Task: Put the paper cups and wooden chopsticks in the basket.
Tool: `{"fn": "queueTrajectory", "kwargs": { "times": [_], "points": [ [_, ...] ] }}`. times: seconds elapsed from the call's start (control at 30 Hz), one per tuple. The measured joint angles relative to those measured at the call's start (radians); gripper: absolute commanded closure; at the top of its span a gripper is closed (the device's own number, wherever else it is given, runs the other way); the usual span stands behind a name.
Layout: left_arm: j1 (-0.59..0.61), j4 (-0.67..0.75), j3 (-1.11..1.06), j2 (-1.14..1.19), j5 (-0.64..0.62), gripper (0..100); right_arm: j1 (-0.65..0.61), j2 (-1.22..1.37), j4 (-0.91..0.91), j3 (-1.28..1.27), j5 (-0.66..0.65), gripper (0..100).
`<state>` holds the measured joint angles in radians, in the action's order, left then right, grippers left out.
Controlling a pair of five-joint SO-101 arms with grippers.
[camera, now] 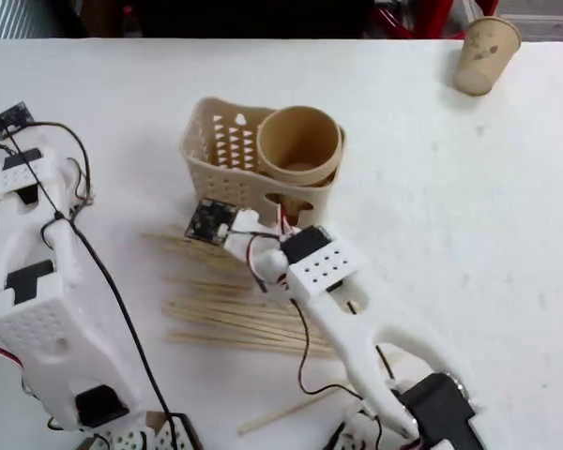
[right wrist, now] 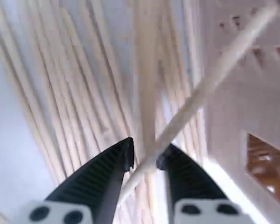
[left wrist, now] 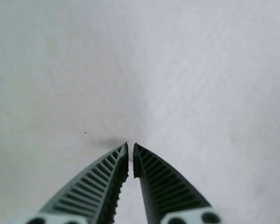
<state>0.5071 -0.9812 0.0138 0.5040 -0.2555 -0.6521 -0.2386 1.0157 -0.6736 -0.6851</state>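
Grip first: the right claw is clenched on a thin pale wooden chopstick. The stick crosses the narrow gap between the jaws and runs slantwise away from the tips, its far end reaching across the wall of the cream perforated plastic basket. Directly beneath the claw lies the loose pile of pale wooden chopsticks, flat on the white worktop. Their long axes run roughly along the basket's near wall rather than toward it. The basket stands just beyond the tips and slightly to one side. The coming move, as I judge it, turns on a short lift and carry forward over that wall, with the stick swung so its length drops inside instead of bridging the rim. A tan paper cup already sits inside the basket. Well beyond the basket, a second speckled paper cup rests near the worktop's far edge. The left claw is closed on nothing above bare worktop, well apart from all of this, so the right arm is plainly the nearer one.
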Motion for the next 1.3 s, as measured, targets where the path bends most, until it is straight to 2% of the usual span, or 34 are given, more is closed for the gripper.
{"fn": "queueTrajectory", "kwargs": {
  "times": [0.53, 0.9, 1.23, 1.3],
  "points": [
    [0.0, 0.0, 0.0, 0.0, 0.0, 95, -0.021, 0.11, -0.086, -0.002, -0.003, 83.7],
    [0.0, 0.0, 0.0, 0.0, 0.0, 95, -0.098, 0.1, -0.037, -0.026, -0.003, 83.2],
    [0.0, 0.0, 0.0, 0.0, 0.0, 95, -0.095, 0.201, -0.15, -0.038, -0.003, 84.0],
    [0.0, 0.0, 0.0, 0.0, 0.0, 95, -0.095, 0.215, -0.164, -0.038, -0.005, 87.7]
  ]
}}
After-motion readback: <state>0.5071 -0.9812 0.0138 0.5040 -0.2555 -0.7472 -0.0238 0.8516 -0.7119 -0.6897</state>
